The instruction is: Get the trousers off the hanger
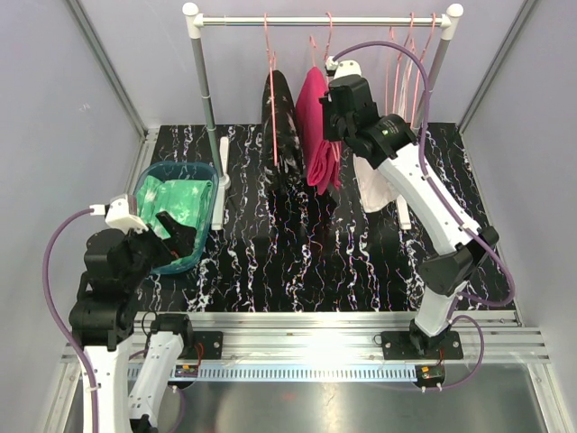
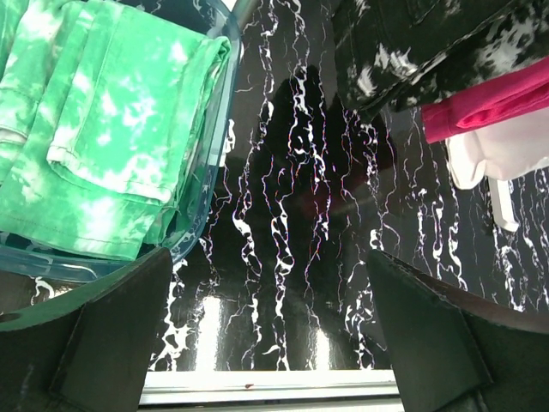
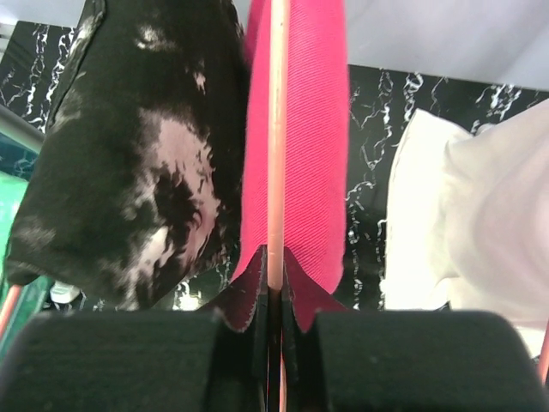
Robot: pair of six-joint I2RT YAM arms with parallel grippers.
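One black trousers (image 1: pixel 281 126), one pink trousers (image 1: pixel 314 117), one green trousers (image 1: pixel 176 203), one white garment (image 1: pixel 372 188), one bin (image 1: pixel 185 166)

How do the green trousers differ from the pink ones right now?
The green trousers lie folded in the teal bin; the pink trousers hang draped on a hanger. Green is mottled; pink is plain. The right gripper pinches the pink pair's hanger; no gripper holds the green. Both are soft cloth.

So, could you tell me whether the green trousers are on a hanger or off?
Off: the green trousers lie folded in the blue tub, away from the rail.
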